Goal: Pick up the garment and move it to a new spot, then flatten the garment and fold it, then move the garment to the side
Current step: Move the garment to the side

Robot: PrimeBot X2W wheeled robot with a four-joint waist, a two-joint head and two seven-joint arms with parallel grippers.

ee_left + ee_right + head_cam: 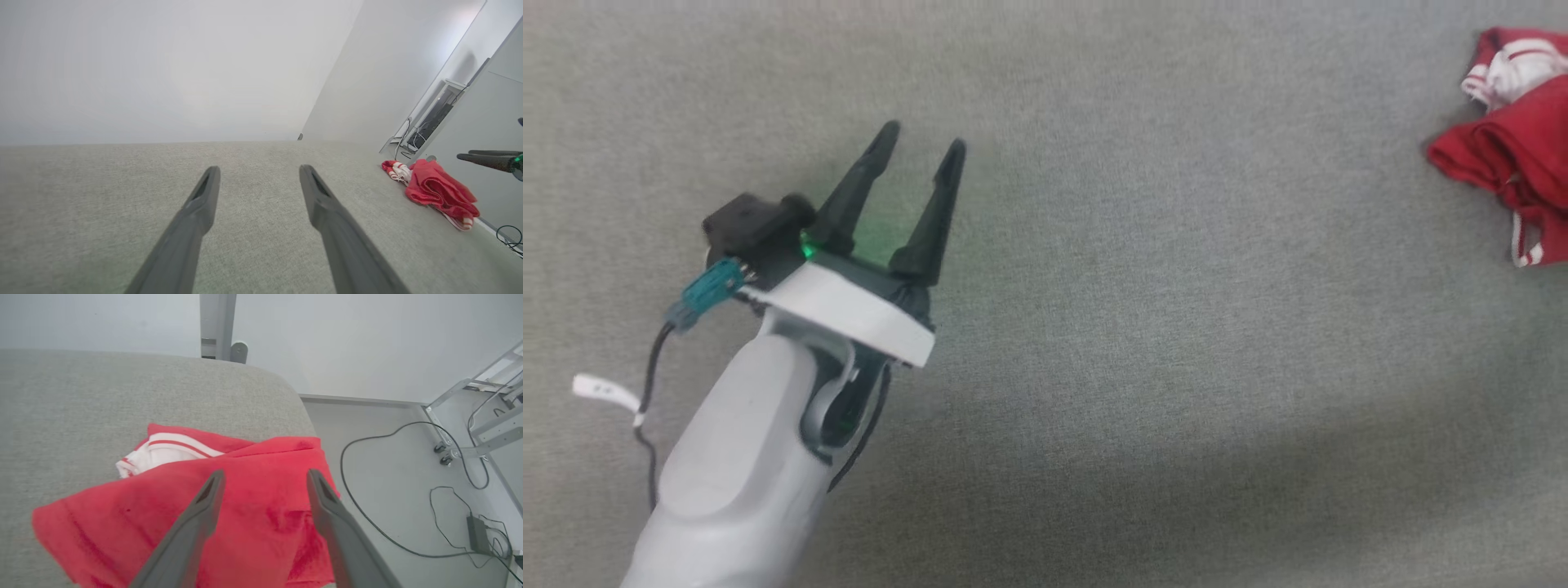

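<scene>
1. I see the garment (1515, 155) bunched up at the far right edge of the grey surface (1143, 343), white sleeve trim showing. It's not flat and not folded.
2. R gripper (264, 473) hangs just over it, jaws apart, gripping nothing.
3. L gripper (923, 136) is well apart from it, spread wide, empty.
4. My read: pickup, flatten, fold and move aside are all left to do.
</scene>
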